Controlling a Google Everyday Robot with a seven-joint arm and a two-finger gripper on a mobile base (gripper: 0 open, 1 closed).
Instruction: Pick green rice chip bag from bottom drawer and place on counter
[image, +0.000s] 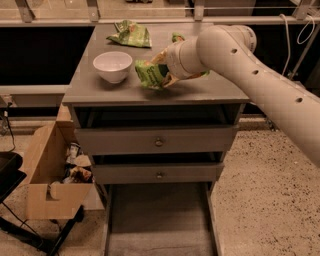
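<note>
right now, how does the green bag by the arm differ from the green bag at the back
The green rice chip bag is deeper green with a dark patch; the paler green bag has none. The rice chip bag is near the front of the counter, beside the white bowl, at the pincer; the paler bag lies at the back, clear of the arm. Both are crumpled snack bags.

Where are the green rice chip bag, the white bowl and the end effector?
green rice chip bag (148, 75): camera view, its dark green front.
white bowl (112, 75): camera view, its outer wall.
end effector (165, 70): camera view, its tip at the bag, above the counter (210, 91).
</note>
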